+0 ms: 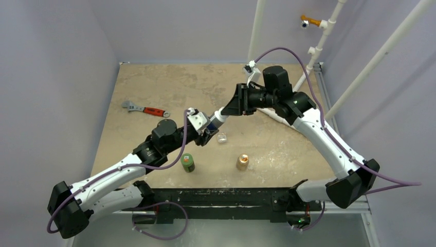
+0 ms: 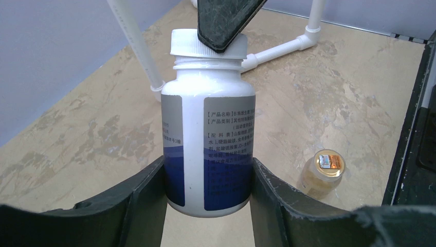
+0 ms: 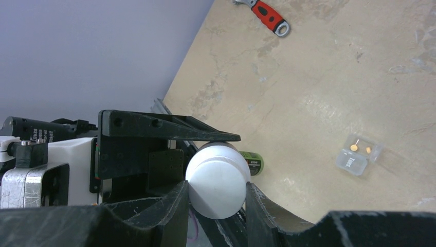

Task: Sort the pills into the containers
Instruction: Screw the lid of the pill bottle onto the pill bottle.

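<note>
A white bottle with a blue-and-grey label [image 2: 208, 118] hangs tilted above the table's middle. My left gripper [image 2: 208, 167] [image 1: 208, 129] is shut on the bottle's lower body, one finger against each side. My right gripper [image 3: 217, 188] [image 1: 225, 111] is shut on the bottle's white ribbed cap [image 3: 216, 177] [image 2: 182, 43]. The container, a small clear plastic case [image 1: 221, 137] [image 3: 357, 154], lies on the table just below the two grippers. Two tiny yellowish pills [image 3: 353, 147] show inside it.
A green bottle [image 1: 188, 162] [image 3: 253, 163] and a tan-orange bottle [image 1: 242, 161] [image 2: 323, 172] stand near the front edge. A red-handled wrench [image 1: 145, 109] [image 3: 267, 15] lies at the back left. White pipes [image 2: 139, 51] rise at the back right.
</note>
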You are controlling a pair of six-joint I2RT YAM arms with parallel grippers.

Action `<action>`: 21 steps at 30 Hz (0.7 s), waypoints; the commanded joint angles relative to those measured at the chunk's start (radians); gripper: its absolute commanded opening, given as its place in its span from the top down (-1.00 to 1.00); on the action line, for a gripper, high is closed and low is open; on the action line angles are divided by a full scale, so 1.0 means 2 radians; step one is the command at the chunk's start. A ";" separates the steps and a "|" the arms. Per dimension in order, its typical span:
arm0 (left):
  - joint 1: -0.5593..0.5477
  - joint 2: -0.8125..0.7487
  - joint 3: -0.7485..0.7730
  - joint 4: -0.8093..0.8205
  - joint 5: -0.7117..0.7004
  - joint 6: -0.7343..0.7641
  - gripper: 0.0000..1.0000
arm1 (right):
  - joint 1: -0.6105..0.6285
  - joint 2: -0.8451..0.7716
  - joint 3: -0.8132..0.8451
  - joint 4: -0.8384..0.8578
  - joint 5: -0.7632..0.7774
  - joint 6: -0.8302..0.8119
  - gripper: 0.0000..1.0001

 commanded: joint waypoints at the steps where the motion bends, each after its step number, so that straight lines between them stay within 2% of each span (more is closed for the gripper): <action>1: 0.000 -0.006 0.003 0.102 -0.016 0.007 1.00 | 0.011 0.005 0.019 -0.031 0.003 0.016 0.78; 8: -0.002 -0.005 -0.003 0.117 -0.023 0.016 1.00 | 0.011 0.015 0.043 -0.040 0.009 0.034 0.75; 16: -0.028 0.002 -0.006 0.145 -0.078 0.077 1.00 | 0.011 0.030 0.062 -0.072 -0.003 0.043 0.73; 21: -0.036 0.005 -0.011 0.167 -0.082 0.086 1.00 | 0.011 0.034 0.072 -0.076 -0.015 0.049 0.68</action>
